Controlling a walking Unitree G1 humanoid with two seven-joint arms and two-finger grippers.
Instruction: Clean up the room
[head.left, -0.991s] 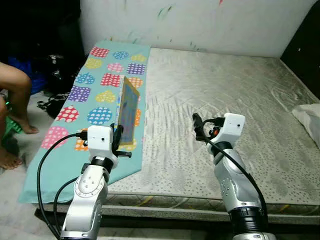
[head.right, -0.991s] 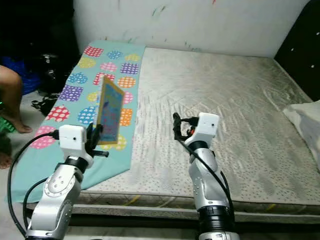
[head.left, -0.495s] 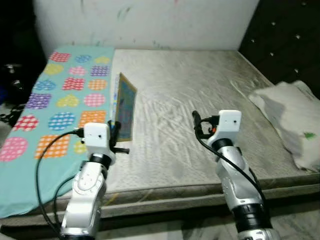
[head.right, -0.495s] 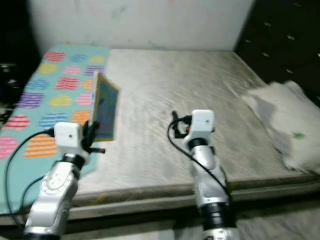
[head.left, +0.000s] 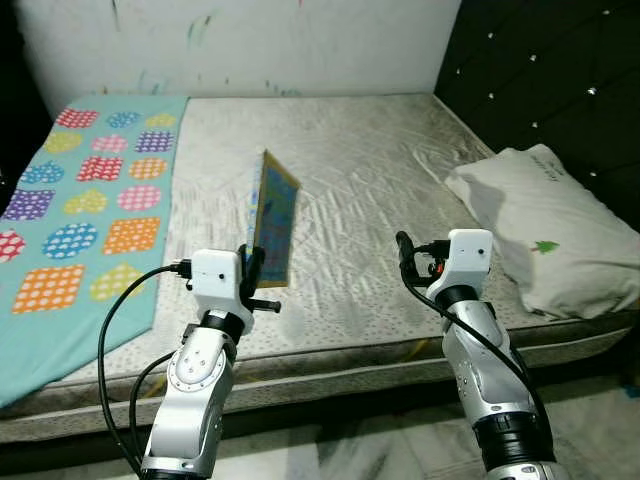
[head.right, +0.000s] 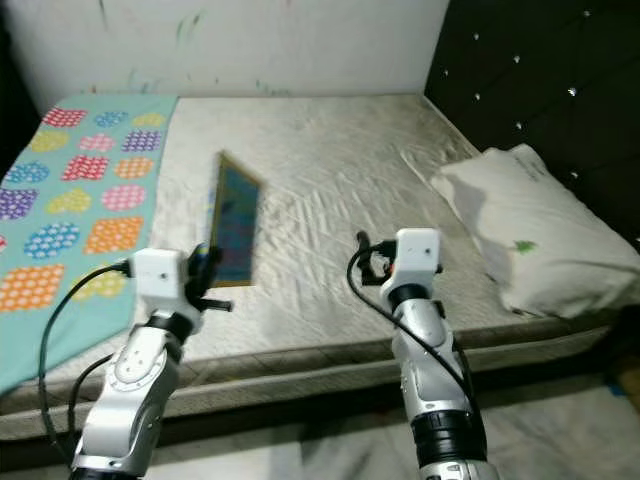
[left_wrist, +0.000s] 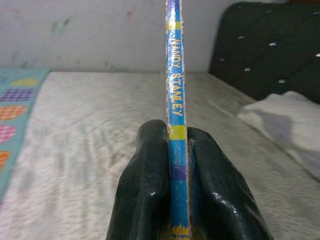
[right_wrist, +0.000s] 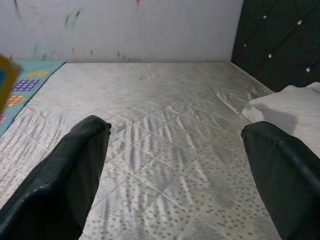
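Two grippers are raised over the near edge of the bare mattress (head.left: 350, 190): my left gripper (head.left: 252, 272) pinches a thin book (head.left: 273, 230) by its spine edge, fingers (left_wrist: 145, 185) pressed against both covers so it stands upright above the mattress, its blue and yellow spine facing my wrist camera. My right gripper (head.left: 403, 252) hovers over the mattress with its fingers (right_wrist: 65, 175) spread wide and nothing between them. A white pillow (head.left: 535, 225) lies at the mattress's right end by the dark headboard (head.left: 540, 80), and a teal patterned cloth (head.left: 70, 210) covers its left side.
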